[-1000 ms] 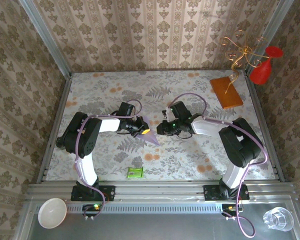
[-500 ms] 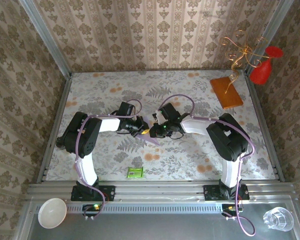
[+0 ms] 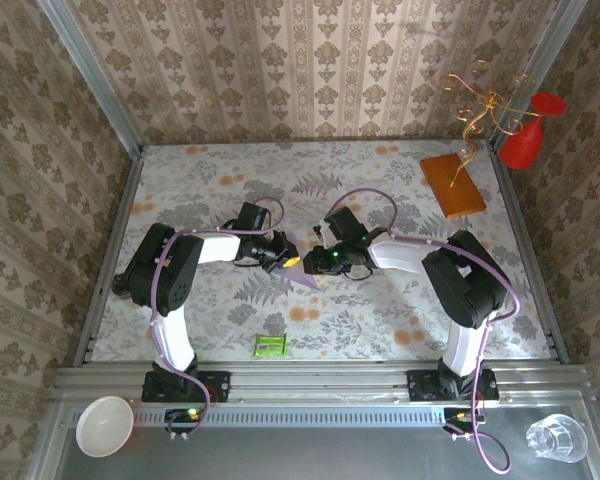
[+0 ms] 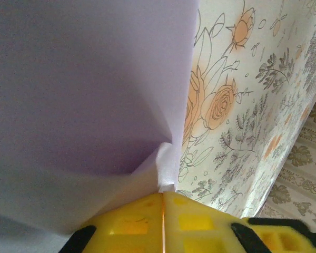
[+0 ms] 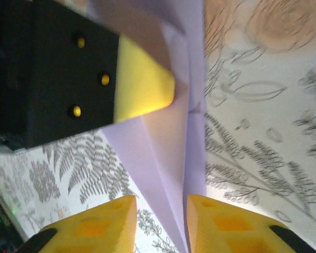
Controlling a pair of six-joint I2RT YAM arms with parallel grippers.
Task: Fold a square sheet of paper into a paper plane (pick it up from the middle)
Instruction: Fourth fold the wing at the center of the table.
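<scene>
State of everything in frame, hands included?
left hand: shut on the paper
right hand: open, straddling the paper's crease
paper: folded to a point, pinched by left hand
board: flat on table, far right
packet: flat on table, near edge
bowl: upright, front ledge
glass: upright, front ledge

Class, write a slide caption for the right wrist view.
Right claw open around folded lavender paper that the left claw pinches.
</scene>
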